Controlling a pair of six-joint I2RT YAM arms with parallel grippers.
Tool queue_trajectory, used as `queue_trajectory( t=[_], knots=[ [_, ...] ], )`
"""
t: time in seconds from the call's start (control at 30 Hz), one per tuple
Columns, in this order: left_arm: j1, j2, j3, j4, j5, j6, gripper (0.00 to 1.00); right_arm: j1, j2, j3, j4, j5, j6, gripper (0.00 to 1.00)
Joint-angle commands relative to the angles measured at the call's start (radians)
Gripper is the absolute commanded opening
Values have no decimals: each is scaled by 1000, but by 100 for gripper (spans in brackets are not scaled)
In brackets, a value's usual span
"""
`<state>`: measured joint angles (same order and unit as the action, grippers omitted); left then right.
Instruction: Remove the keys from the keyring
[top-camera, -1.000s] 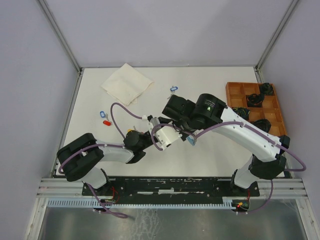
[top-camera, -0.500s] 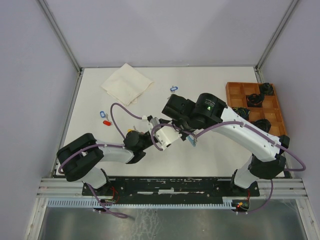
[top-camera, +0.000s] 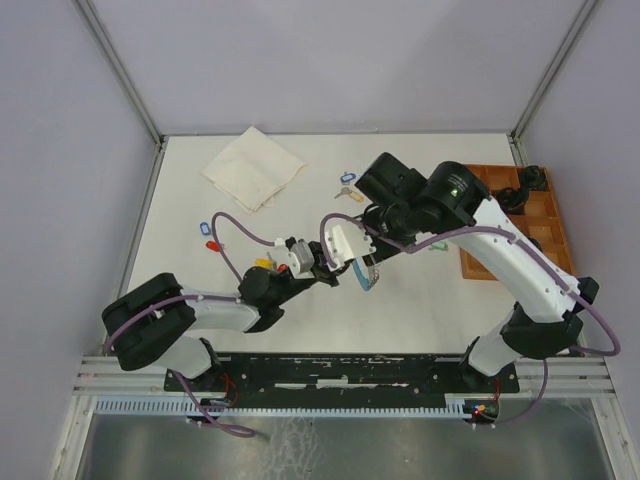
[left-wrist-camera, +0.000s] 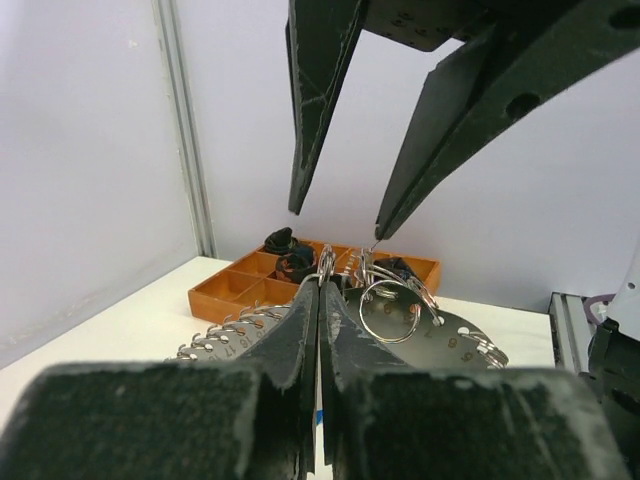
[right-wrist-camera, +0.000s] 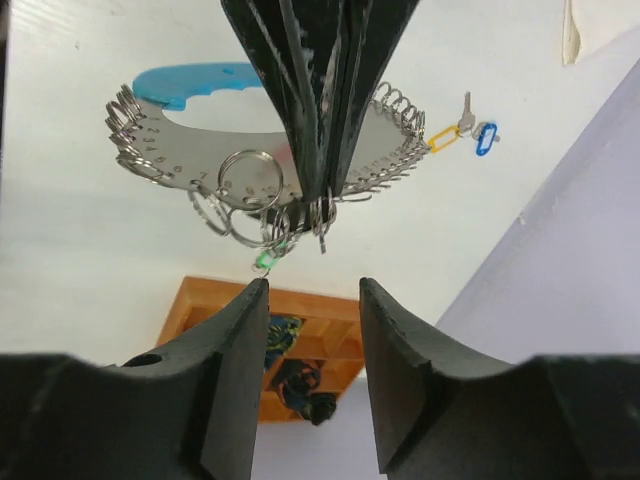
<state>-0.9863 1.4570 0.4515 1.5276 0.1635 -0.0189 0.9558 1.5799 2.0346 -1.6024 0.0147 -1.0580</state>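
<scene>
The keyring (right-wrist-camera: 200, 160) is a silvery numbered crescent plate edged with small split rings, joined to a light-blue band (right-wrist-camera: 195, 85). My left gripper (left-wrist-camera: 320, 290) is shut on its rim and holds it above the table (top-camera: 368, 273). My right gripper (right-wrist-camera: 312, 298) is open just off the keyring, its fingertips (left-wrist-camera: 297, 205) a short gap from the hanging rings and touching nothing. Loose keys lie on the table: one with a yellow tag (top-camera: 345, 193) beside a blue tag (top-camera: 347, 177). A blue-tagged key (top-camera: 207, 228) and a red-tagged key (top-camera: 211, 244) lie at the left.
A wooden compartment tray (top-camera: 470, 180) with dark items stands at the right, and a small green tag (top-camera: 437, 246) lies by its left edge. A folded cream cloth (top-camera: 253, 165) lies at the back left. Purple walls close in the table.
My right gripper has opened just off the keyring. The left gripper has closed on the keyring and carried it slightly left.
</scene>
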Motion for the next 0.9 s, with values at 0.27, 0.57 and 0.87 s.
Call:
queue_trajectory(
  t=[0.27,0.57,0.87],
  knots=[
    [-3,-107,-31,203,1,67,3,-365,-230,-127,269,-601,219,52],
    [-3,-168,-70,201,26,56,3,-585,-193,-257,378,-1082,103,44],
    [-4,-199,-87,201,44,46,3,-561,-82,-179,9,-1182,-499,37]
  ],
)
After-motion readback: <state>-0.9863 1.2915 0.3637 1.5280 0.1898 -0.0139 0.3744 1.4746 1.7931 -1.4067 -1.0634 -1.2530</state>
